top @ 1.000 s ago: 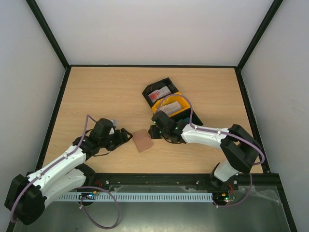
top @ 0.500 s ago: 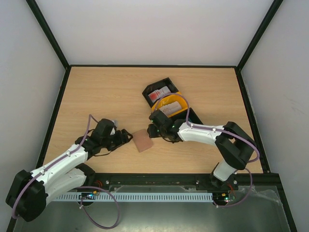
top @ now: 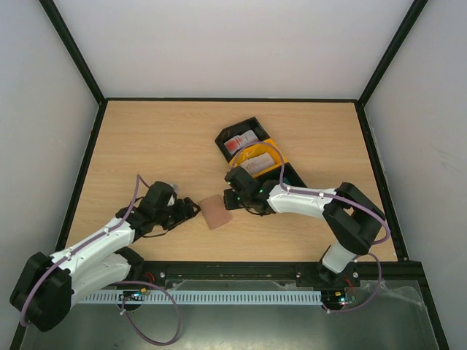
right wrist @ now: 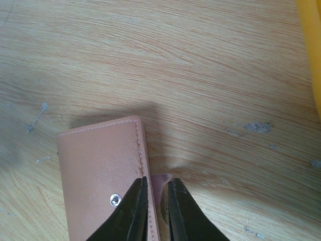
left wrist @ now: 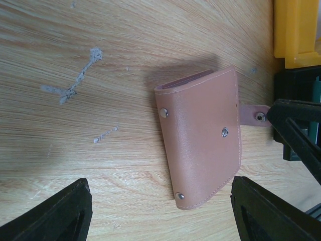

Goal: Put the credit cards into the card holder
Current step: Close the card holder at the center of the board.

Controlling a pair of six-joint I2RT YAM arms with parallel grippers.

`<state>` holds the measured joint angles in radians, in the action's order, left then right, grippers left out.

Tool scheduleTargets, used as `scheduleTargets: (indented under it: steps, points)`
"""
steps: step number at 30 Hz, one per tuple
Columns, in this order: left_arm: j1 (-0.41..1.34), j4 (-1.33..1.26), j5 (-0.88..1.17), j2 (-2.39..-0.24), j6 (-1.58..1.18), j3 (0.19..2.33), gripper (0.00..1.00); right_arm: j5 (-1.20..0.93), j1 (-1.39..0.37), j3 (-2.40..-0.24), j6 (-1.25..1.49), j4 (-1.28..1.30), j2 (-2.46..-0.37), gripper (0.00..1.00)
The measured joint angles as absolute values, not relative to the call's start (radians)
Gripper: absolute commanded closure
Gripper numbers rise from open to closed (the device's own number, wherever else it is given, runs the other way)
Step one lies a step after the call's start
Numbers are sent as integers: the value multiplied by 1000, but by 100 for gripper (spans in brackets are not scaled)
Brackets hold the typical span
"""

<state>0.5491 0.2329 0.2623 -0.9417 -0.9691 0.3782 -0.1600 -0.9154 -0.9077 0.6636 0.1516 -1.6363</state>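
Note:
The card holder, a closed reddish-brown wallet, lies flat on the table between my grippers. It also shows in the left wrist view and the right wrist view. My right gripper is closing on the holder's small snap tab at its right edge. My left gripper is open and empty, just left of the holder, its fingers straddling the holder's near end without touching it. Credit cards lie in the trays: white ones with red marks and a pale one.
A black tray and a yellow tray stand close behind the right gripper, with another black tray at their right. The yellow tray's corner shows in the left wrist view. The table has low black edges.
My right gripper has stayed at the card holder's right edge and partly closed around its tab. My left gripper has stayed beside the holder.

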Motion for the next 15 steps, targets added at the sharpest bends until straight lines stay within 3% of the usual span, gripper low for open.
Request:
scheduleTargets:
  steps: [15]
  points:
    - [549, 230, 262, -947, -968, 378, 23, -173, -915, -904, 658, 150, -1660, 98]
